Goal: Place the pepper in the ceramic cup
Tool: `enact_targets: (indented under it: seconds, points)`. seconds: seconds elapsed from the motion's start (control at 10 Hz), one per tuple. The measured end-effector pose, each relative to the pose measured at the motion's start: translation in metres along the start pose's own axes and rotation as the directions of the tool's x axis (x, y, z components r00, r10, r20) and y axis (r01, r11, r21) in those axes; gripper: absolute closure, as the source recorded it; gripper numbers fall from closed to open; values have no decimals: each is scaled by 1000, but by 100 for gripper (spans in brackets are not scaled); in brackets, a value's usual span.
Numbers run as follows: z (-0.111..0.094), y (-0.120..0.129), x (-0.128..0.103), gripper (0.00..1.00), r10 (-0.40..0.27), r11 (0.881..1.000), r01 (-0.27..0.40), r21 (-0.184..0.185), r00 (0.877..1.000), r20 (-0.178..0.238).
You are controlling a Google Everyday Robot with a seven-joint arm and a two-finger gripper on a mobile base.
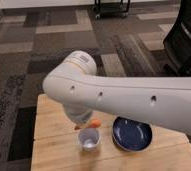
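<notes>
1. Arm (134,97): thick white link crossing the view from the right edge to the centre, bending down over the wooden surface (54,150). It blocks most of the back half of the surface.
2. Pincer (84,124): at the lower end of the arm, pointing down, just above and slightly behind the cup's rim. The arm's bulk covers most of it. Clenched or released: cannot tell from this angle.
3. Pepper (95,123): small orange sliver showing at the pincer's right side, directly above the back rim of the cup. It looks to be off the surface and not yet inside the cup, but only part of it shows, so contact with the rim is uncertain.
4. Cup (89,139): small, white, upright, near the front middle of the surface. Interior pale; nothing visible inside.
5. Bowl (133,135): wide, dark blue, upright, just right of the cup. The two are close but seem not to touch.
6. Floor (49,45): carpet tiles in grey and tan patches.
7. Chair (189,37): dark, at the upper right, well apart from the surface.
</notes>
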State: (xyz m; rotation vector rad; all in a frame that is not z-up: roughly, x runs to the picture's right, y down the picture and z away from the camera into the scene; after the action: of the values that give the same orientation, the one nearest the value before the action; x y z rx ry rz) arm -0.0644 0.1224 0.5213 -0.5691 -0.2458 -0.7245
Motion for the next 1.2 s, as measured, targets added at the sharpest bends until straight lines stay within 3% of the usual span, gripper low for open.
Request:
enact_targets:
  seconds: [0.1, 0.7, 0.9, 1.2]
  points:
    - [-9, -5, -17, 100, -43, 999, 43, 12, 999, 13]
    - [-36, -4, -45, 100, -105, 994, 105, 18, 994, 8]
    - [-33, 3, -47, 100, -97, 995, 97, 3, 995, 22]
    - [-12, 12, -50, 100, -60, 998, 62, -25, 995, 81]
